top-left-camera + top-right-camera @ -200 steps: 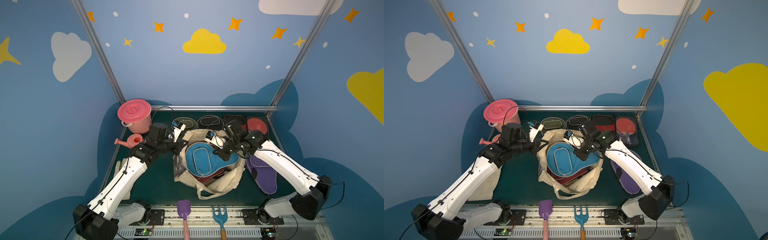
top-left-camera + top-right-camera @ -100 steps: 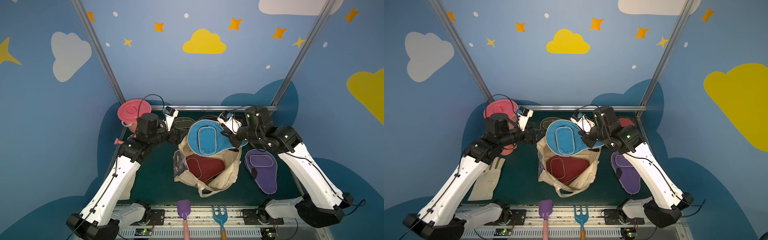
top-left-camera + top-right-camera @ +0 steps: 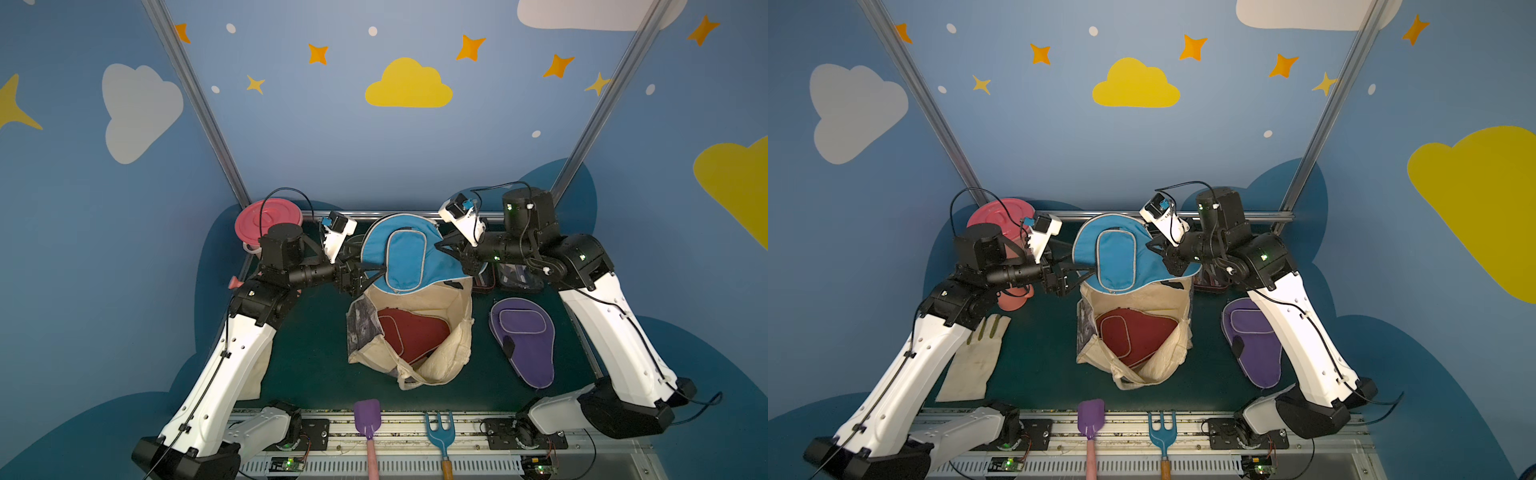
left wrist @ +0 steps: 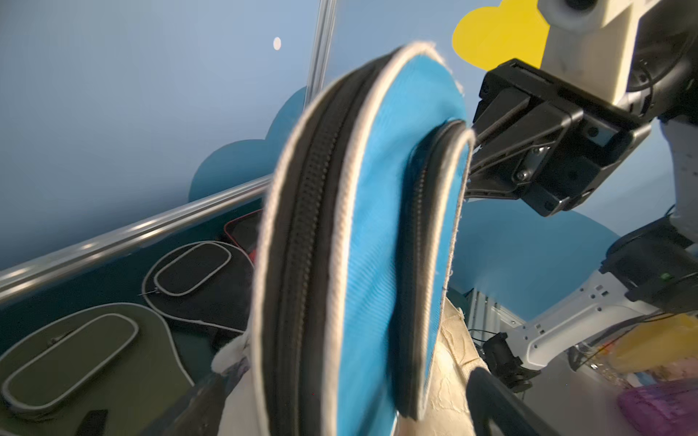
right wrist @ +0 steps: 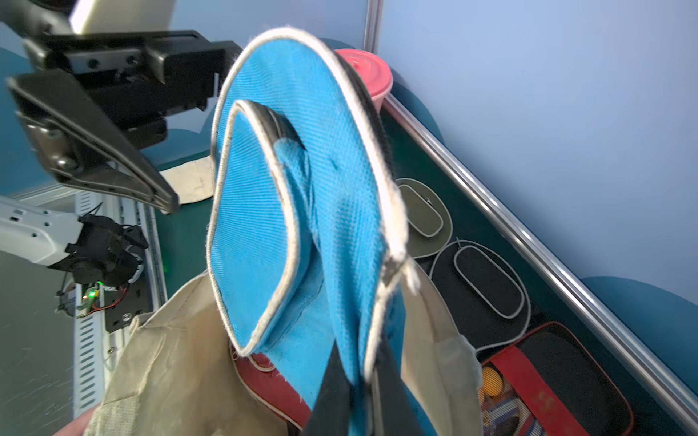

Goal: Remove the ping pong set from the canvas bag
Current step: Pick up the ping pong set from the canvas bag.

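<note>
Blue case [image 3: 405,253] gripped by right jaws, between spread left jaws.

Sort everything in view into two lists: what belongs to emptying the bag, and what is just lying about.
Job: canvas bag; blue case, held above it; maroon case, inside it; purple case; olive case; black case; flat pack.
Lying about: pink bucket; purple shovel; blue rake; glove.

No legible text, label, brand or number anywhere. Print on canvas bag [image 3: 361,328] outer side too blurred to read.
</note>
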